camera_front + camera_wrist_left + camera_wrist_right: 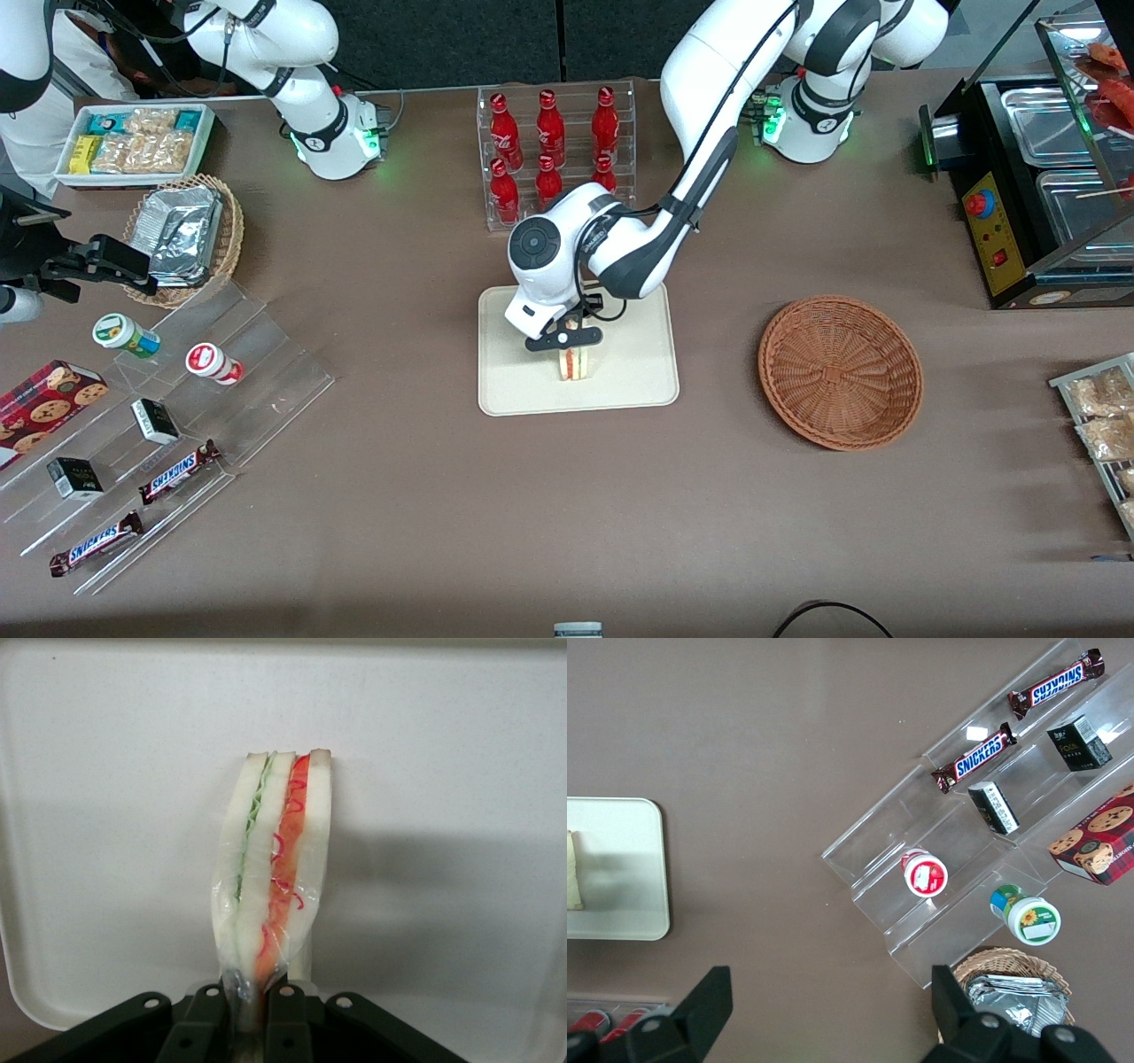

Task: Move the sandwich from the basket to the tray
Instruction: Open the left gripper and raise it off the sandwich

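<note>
The sandwich [574, 363] is a plastic-wrapped wedge of white bread with red, pink and green filling. It stands on edge over the middle of the cream tray [523, 381]. I cannot tell whether it touches the tray. My gripper [567, 341] is directly above it and shut on its upper end. In the left wrist view the two black fingers [288, 1014] of the gripper [248, 1008] pinch the sandwich [275, 859] between them, with the pale tray [443, 771] behind it. The reddish-brown basket [840, 372] lies toward the working arm's end of the table, with nothing in it.
A clear rack of red bottles [554, 151] stands just past the tray, farther from the front camera. Toward the parked arm's end are a tan basket of foil packets [186, 235], a white snack bin [133, 142] and a clear stepped shelf [177, 416]. A food warmer [1045, 177] is at the working arm's end.
</note>
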`<action>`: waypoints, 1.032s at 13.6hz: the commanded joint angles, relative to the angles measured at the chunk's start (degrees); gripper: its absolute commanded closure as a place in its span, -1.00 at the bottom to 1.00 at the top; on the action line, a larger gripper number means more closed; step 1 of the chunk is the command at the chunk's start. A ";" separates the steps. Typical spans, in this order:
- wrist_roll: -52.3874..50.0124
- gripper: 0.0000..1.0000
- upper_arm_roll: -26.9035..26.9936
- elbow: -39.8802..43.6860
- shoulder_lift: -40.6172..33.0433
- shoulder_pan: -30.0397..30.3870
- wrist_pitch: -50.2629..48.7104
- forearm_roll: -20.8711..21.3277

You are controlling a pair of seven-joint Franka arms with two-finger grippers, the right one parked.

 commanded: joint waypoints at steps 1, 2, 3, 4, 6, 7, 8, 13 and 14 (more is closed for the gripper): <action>-1.65 0.58 0.85 1.87 1.60 -0.96 0.65 -0.45; -1.65 -0.10 0.94 1.78 1.60 -0.96 0.66 -0.45; -0.95 -0.91 0.94 1.78 1.43 -0.87 0.66 -0.36; -0.77 -1.00 0.94 1.86 1.08 -0.78 0.40 -0.36; -1.12 -1.00 1.11 2.04 -0.58 -0.34 -0.74 -0.45; -1.12 -1.00 1.29 2.13 -2.25 -0.17 -2.58 -0.45; -1.29 -1.00 1.55 2.13 -4.44 -0.08 -4.86 -0.36; -0.51 -1.00 1.55 2.04 -18.32 7.46 -19.09 -0.36; -0.42 -1.00 1.55 2.04 -21.13 9.66 -21.99 -0.28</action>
